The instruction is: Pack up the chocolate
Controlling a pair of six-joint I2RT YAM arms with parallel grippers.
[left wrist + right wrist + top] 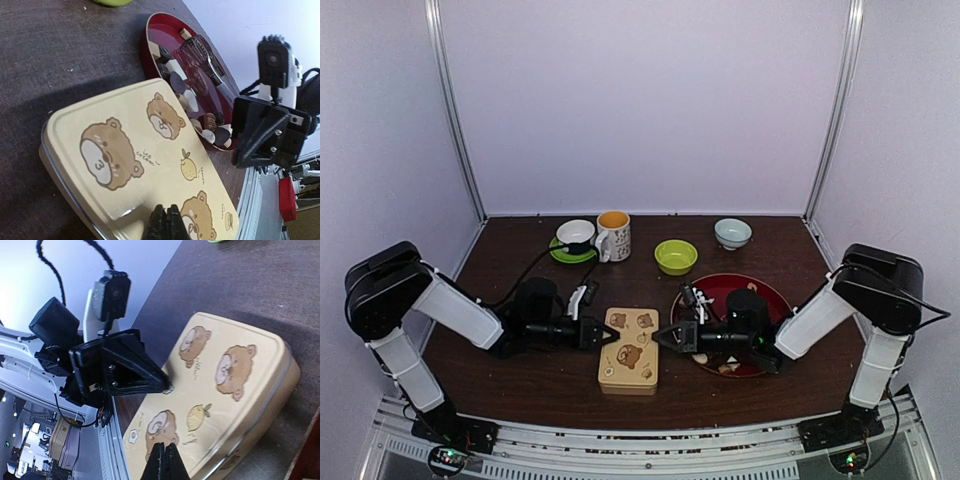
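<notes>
The cream tin (630, 350) with bear pictures sits closed at the table's middle; it also shows in the left wrist view (145, 160) and the right wrist view (230, 385). The chocolate (187, 97), in tan, dark and cream pieces, lies on the red plate (772, 297) to the tin's right, a few pieces (728, 368) showing by the right arm. Silver tongs (212, 67) lie on the plate (152, 30). My left gripper (611, 335) (165, 220) is shut and empty at the lid's left edge. My right gripper (657, 338) (164, 460) is shut and empty at the lid's right edge.
At the back stand a white cup (576, 238) on a green saucer, a patterned mug (614, 236), a green bowl (676, 257) and a pale blue bowl (732, 233). White walls close in the table on three sides.
</notes>
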